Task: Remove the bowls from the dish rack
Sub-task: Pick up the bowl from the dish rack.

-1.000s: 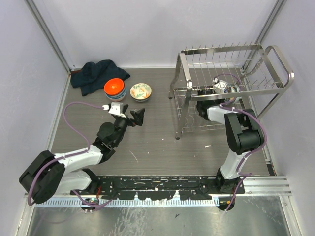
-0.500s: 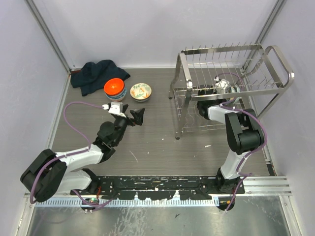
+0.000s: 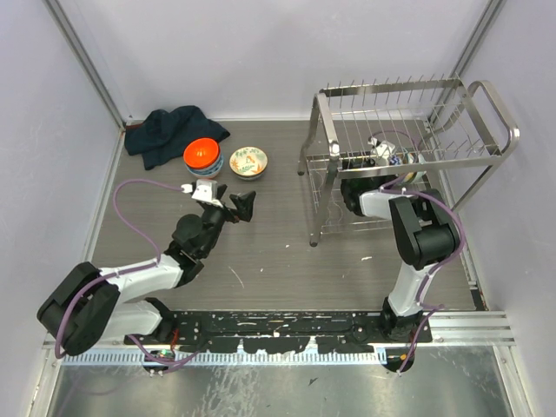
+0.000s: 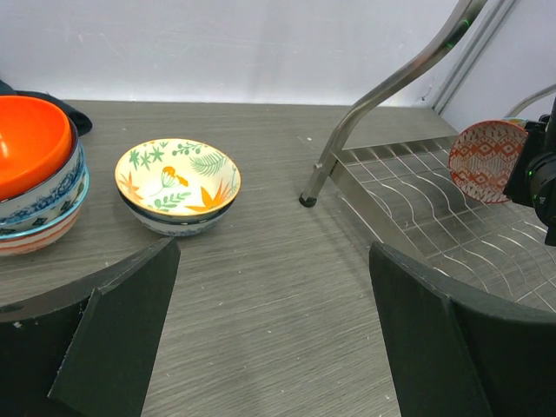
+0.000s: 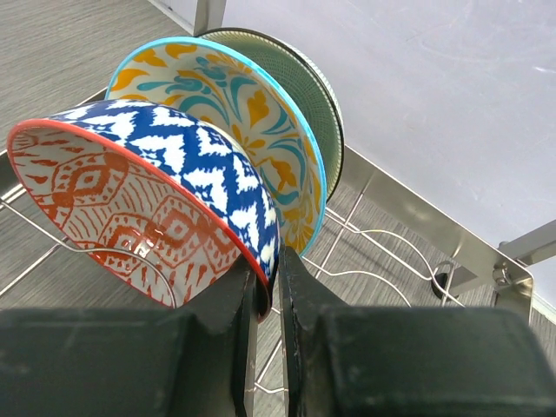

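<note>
Starting from the grey wood-grain table (image 3: 278, 252) and the dish rack (image 3: 497, 102) standing on it. Showing a crumpled dark cloth (image 3: 169, 130) well to the left of the dish rack. Reaching under the rack's top tier with the right arm (image 3: 421, 239). Keeping three bowls on edge in the rack's lower shelf, one behind another: a red-rimmed bowl (image 5: 148, 191) in front, blue-and-white outside and red diamonds inside; a teal-rimmed bowl (image 5: 230, 104) with yellow flourishes close behind it; a green bowl (image 5: 317, 95) at the back. Showing, between the cloth and the rack, an upright stack with an orange bowl (image 4: 30, 143) nested on top of blue-and-white bowls (image 4: 52, 204). Showing just beside that stack, on the rack's side, a cream leaf-patterned bowl (image 4: 178, 178), seemingly sitting in another bowl. Clenching the right gripper (image 5: 271, 261) on the red-rimmed bowl's rim, one finger on each face. Hovering the left gripper (image 4: 274, 252) left of the rack, fingers (image 4: 113, 330) spread wide and released, grasping nothing.
</note>
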### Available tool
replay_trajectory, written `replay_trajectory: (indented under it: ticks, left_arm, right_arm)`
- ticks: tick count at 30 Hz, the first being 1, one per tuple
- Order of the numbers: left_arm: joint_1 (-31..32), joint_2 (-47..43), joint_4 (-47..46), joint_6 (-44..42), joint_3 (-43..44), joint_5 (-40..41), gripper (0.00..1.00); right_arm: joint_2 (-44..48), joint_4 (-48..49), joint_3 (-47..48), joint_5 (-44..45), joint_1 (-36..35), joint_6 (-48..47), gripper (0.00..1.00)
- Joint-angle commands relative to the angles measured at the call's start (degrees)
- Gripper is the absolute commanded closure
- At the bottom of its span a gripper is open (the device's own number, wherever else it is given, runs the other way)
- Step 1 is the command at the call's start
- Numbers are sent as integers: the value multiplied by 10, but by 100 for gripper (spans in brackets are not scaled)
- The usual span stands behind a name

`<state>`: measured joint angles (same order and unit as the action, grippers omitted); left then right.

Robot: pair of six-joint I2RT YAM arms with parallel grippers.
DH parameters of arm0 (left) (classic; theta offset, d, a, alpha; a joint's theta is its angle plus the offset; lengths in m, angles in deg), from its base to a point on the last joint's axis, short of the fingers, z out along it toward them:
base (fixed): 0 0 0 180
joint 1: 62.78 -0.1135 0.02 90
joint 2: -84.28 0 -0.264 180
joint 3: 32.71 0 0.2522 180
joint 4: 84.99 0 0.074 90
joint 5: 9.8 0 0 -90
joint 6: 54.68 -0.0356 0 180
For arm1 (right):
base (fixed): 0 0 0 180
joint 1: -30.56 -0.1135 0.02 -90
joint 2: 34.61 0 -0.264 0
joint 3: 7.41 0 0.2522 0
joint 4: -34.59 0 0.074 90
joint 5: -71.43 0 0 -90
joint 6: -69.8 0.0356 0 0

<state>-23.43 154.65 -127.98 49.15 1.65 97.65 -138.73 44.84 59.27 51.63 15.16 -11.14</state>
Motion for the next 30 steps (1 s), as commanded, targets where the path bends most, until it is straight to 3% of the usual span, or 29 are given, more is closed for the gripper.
replay_trajectory:
  ticks: [1, 6, 16, 30]
  left_arm:
    - [-4, 5, -29, 4, 17, 0, 2]
    - [-7, 3, -29, 6, 16, -1, 2]
    - [-7, 3, -29, 9, 16, -3, 2]
    - [-11, 12, -31, 10, 22, -7, 2]
  right_arm:
    - [5, 118, -7, 64, -14, -52, 100]
    - [-7, 260, -28, 90, -26, -163, 100]
    - [-92, 729, -40, 128, -55, -550, 100]
    - [-80, 731, -40, 121, -66, -566, 100]
